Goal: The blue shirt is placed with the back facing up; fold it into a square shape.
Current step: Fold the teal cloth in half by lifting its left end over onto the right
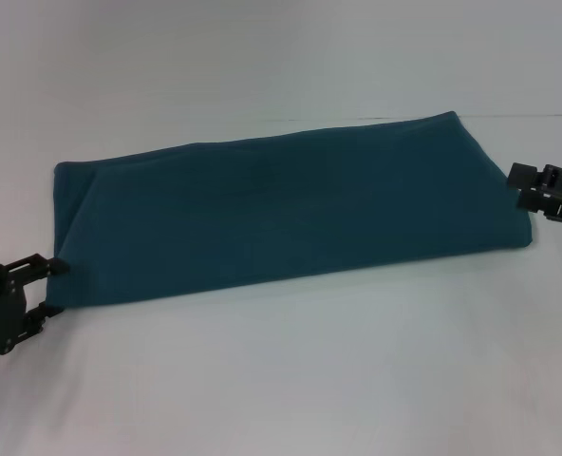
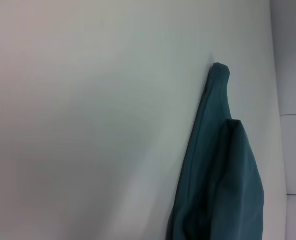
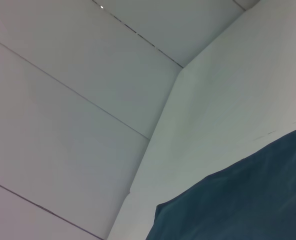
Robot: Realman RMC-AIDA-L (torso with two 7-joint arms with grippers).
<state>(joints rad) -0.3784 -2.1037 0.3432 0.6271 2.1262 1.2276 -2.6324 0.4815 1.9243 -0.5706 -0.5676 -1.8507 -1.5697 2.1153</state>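
Note:
The blue shirt (image 1: 281,209) lies flat on the white table (image 1: 309,380), folded into a long band that runs from near left to far right, plain side up. My left gripper (image 1: 53,288) sits at the band's near left corner, open, with its fingers on either side of the cloth edge. Over the band's right end, well above the edge, is my right gripper (image 1: 516,187), also open. The left wrist view shows the shirt (image 2: 223,190) end on, with a layered fold. Only a corner of the shirt (image 3: 248,200) appears in the right wrist view.
White tabletop surrounds the shirt on all sides. In the right wrist view the table's far edge (image 3: 153,150) meets white wall panels. No other objects are in view.

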